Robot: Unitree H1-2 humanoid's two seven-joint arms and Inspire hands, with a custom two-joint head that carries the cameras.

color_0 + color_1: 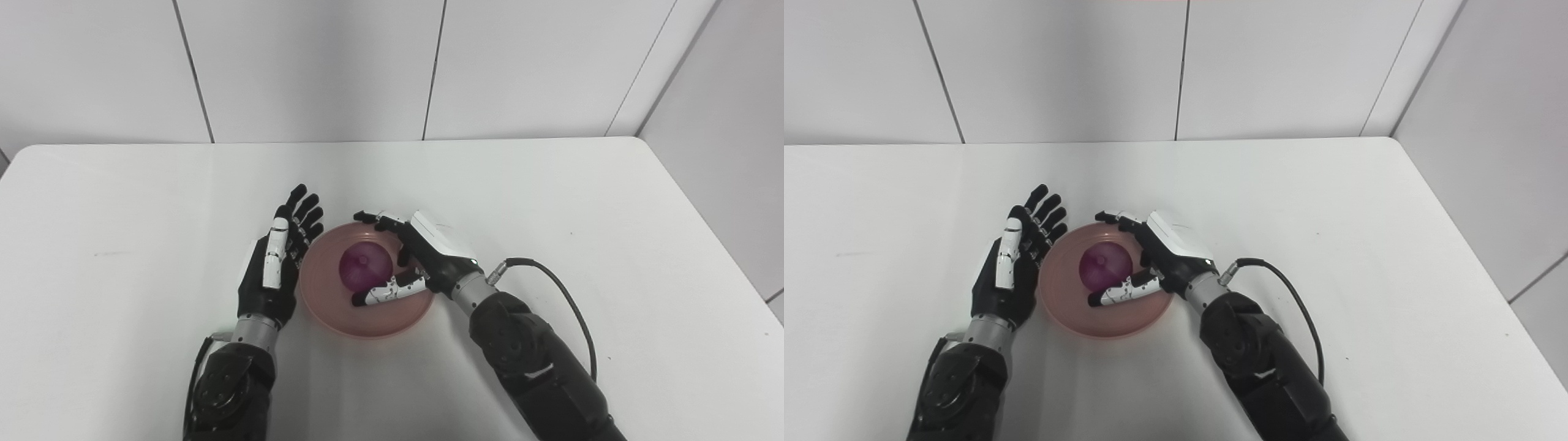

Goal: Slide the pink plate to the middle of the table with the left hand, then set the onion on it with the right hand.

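The pink plate lies on the white table, slightly left of centre and toward the front edge. A purple onion rests in the plate's middle. My right hand hovers over the plate's right side, open. Its fingers reach over the far rim, well apart from the onion. Its thumb lies just in front of the onion, at its near edge. My left hand is open with fingers stretched out, its palm side right beside the plate's left rim.
A black cable loops from my right wrist over the table. White wall panels stand behind the table's far edge; a wall also closes off the right side.
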